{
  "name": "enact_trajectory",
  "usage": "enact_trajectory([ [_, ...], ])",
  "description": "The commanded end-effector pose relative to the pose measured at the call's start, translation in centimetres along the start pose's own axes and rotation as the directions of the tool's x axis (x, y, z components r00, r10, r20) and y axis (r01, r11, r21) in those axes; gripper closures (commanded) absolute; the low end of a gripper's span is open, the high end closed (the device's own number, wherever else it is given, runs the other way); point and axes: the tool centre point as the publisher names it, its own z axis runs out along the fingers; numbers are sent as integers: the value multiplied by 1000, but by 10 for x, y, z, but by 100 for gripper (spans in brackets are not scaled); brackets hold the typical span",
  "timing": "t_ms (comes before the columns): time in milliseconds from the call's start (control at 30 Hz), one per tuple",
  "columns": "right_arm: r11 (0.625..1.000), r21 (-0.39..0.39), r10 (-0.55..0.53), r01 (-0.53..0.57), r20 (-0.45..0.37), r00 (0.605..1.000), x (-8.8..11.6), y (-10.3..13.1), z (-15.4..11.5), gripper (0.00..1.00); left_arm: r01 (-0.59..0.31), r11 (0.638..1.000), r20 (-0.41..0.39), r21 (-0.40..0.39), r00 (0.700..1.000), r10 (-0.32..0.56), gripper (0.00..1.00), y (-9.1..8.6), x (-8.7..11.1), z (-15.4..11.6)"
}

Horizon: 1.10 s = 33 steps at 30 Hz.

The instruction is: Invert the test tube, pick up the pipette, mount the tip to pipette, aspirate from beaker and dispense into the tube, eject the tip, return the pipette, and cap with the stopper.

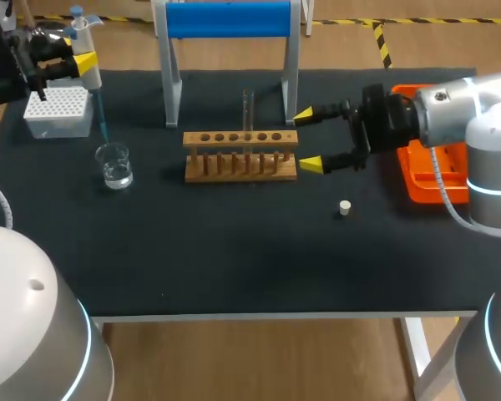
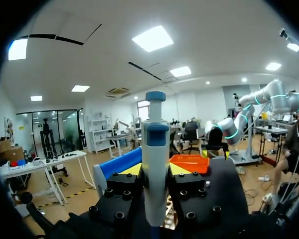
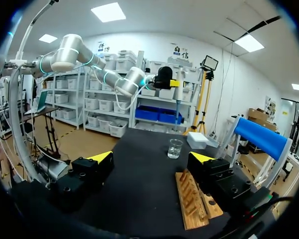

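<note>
My left gripper [image 1: 67,63] is shut on the white pipette [image 1: 88,50] at the table's far left. The pipette's blue tip [image 1: 102,117] points down just above the glass beaker [image 1: 115,164]. In the left wrist view the pipette [image 2: 155,164] stands upright between the fingers of the left gripper [image 2: 155,172]. A test tube [image 1: 248,109] stands upright in the wooden rack [image 1: 240,155]. My right gripper [image 1: 311,139] is open and holds nothing, level with the rack's right end. The small stopper [image 1: 345,207] lies on the mat in front of it. From the right wrist, the open right gripper [image 3: 152,159] has the rack [image 3: 192,204] under its finger and the beaker [image 3: 175,148] ahead.
A white tip box [image 1: 58,111] sits behind the beaker. The blue-topped pipette stand [image 1: 227,21] rises behind the rack. An orange tray [image 1: 430,175] lies under my right arm at the right edge. Bare black mat [image 1: 234,251] fills the front of the table.
</note>
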Motion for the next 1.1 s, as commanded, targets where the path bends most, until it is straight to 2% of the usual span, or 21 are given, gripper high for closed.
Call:
enact_trajectory([
  [33,999,36,-1,1,8,1000,3,8,22,0,-1,1000,0,2,1000,1,100,0,0,0],
  [533,995,96,2,-6,42,999,18,31,101,0,-1,1000,0,2,1000,1,100,0,0,0],
  [700,993,113,38,-44,56,998,23,28,128,0,-1,1000,0,2,1000,1,100,0,0,0],
  [1100,983,144,87,-115,190,978,19,17,170,0,-1,1000,0,2,1000,1,100,0,0,0],
])
